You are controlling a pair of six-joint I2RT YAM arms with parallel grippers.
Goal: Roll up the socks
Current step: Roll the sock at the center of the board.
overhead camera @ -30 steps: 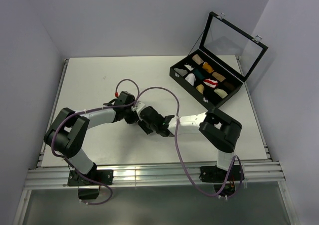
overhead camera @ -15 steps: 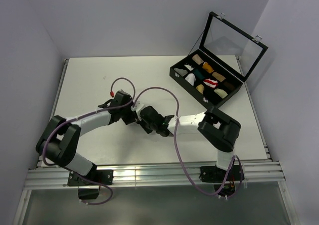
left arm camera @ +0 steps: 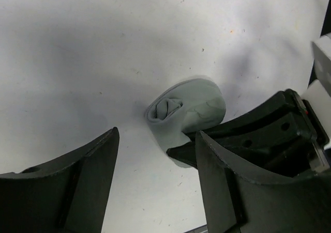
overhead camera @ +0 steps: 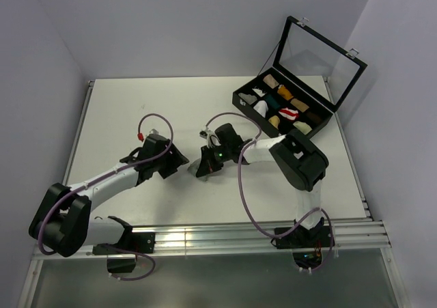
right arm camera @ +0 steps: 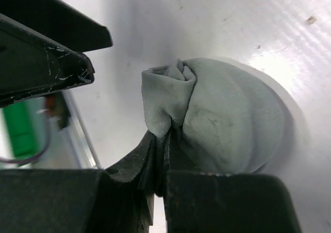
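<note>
The right gripper [right arm camera: 162,142] pinches the small rolled grey fabric sock [right arm camera: 227,124]; the left gripper [left arm camera: 155,140] stands wide, just left.

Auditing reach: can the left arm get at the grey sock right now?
Probably yes: the left gripper stands open facing the grey sock, bare table between; the right gripper, pinching its edge, crowds one side.

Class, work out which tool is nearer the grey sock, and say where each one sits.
Right. The right tool is pinched on the grey sock at its edge; the left tool is open, just short of it, not touching.
</note>
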